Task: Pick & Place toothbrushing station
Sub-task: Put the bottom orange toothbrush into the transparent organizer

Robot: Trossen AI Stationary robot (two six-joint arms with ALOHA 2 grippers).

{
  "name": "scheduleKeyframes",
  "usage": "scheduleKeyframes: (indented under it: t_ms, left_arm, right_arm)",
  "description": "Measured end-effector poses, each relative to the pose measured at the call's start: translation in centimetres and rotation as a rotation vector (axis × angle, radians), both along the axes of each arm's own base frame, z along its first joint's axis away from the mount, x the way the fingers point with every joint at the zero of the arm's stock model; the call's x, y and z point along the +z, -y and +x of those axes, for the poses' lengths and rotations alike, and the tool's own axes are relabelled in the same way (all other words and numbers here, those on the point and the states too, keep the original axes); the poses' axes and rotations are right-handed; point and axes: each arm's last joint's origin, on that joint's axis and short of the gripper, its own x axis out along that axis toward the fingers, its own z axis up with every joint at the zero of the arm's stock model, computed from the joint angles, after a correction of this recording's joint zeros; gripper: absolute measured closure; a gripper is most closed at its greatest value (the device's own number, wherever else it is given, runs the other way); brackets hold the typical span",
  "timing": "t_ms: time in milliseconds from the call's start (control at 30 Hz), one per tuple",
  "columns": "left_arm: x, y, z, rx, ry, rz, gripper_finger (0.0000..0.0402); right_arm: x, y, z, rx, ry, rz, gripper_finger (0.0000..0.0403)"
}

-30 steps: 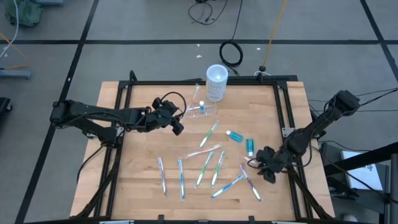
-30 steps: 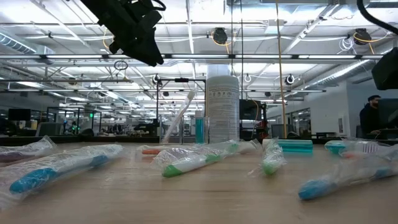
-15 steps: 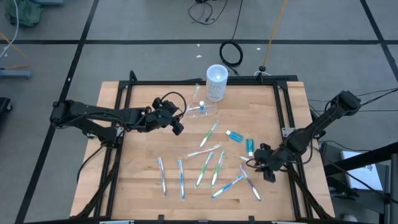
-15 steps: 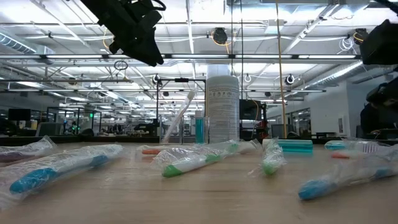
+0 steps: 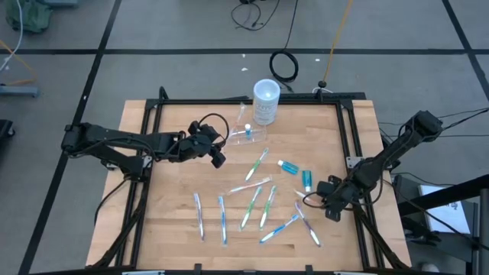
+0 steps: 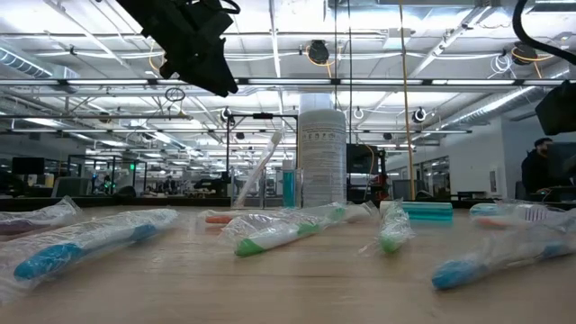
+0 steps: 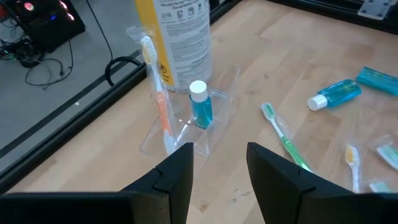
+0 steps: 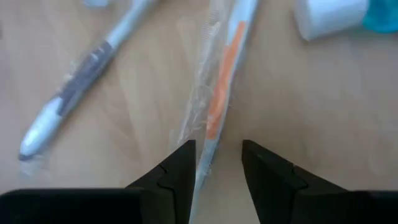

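The toothbrushing station [image 5: 248,136] is a clear plastic holder lying flat on the wooden table at the far middle, just in front of the white cup [image 5: 265,101]. A small blue bottle [image 7: 200,107] and a wrapped orange toothbrush [image 7: 159,93] stand in it. My left gripper [image 5: 218,155] is open and empty above the table, to the left of the station, with its fingers [image 7: 177,171] pointing at the station. My right gripper [image 5: 329,203] is open low over the right side, its fingers on either side of a wrapped orange toothbrush [image 8: 219,93].
Several wrapped toothbrushes [image 5: 252,202] lie scattered over the middle and near part of the table. A blue bottle [image 5: 288,166] and a teal tube [image 5: 307,179] lie to the right of the middle. A black frame [image 5: 145,114] runs round the table.
My right gripper has shifted a little toward the table's left and back again, over the wrapped toothbrushes. The station and the other things have kept still, except the orange toothbrush at my right gripper, which has shifted a little.
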Motion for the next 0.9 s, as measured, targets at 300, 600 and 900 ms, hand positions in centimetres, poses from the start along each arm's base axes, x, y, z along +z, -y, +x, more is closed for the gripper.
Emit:
scheduleKeyframes:
  t_ms: [300,600,900]
  left_arm:
    - [0.0,0.0,0.0,0.0,0.0,0.0,0.0245]
    - [0.0,0.0,0.0,0.0,0.0,0.0,0.0245]
    - [0.0,0.0,0.0,0.0,0.0,0.001,0.0245]
  right_arm:
    - [-0.3,-0.1,0.2,0.1,0.076,-0.012,0.03]
    - [0.1,-0.5,1.0,0.193,0.219,-0.029,0.0391]
    - [2.1,-0.5,2.8,0.273,0.431,-0.285,0.04]
